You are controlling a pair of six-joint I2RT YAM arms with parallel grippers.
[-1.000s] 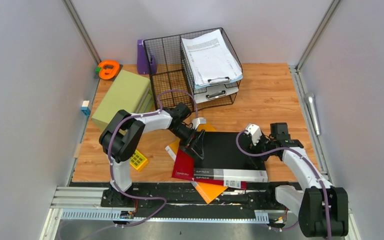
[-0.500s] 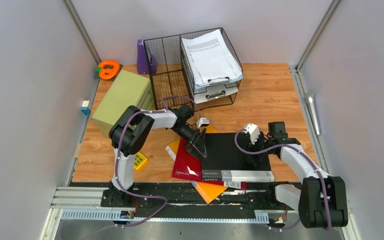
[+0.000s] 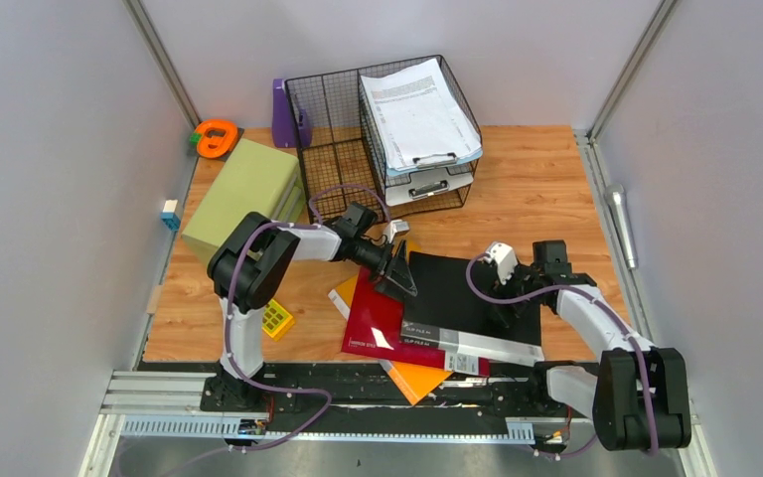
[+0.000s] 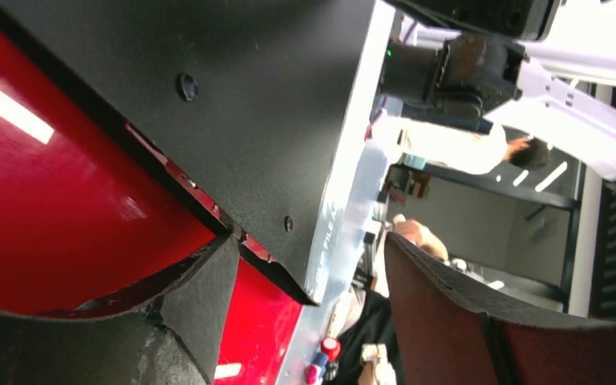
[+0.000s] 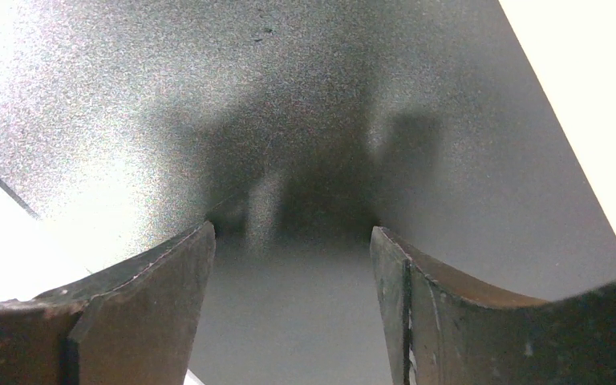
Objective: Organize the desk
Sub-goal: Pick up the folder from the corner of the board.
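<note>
Tilted up since earlier, the black folder point(image 3: 467, 288) is met by the left gripper point(image 4: 309, 241) and right gripper point(image 5: 293, 233), both part-open; slow lifting is advised.

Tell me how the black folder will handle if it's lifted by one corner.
The black folder looks thin and flat, so it would probably flex. Its matte cover should grip fairly well, but it lies on a glossy red folder and may slide when pushed.
</note>
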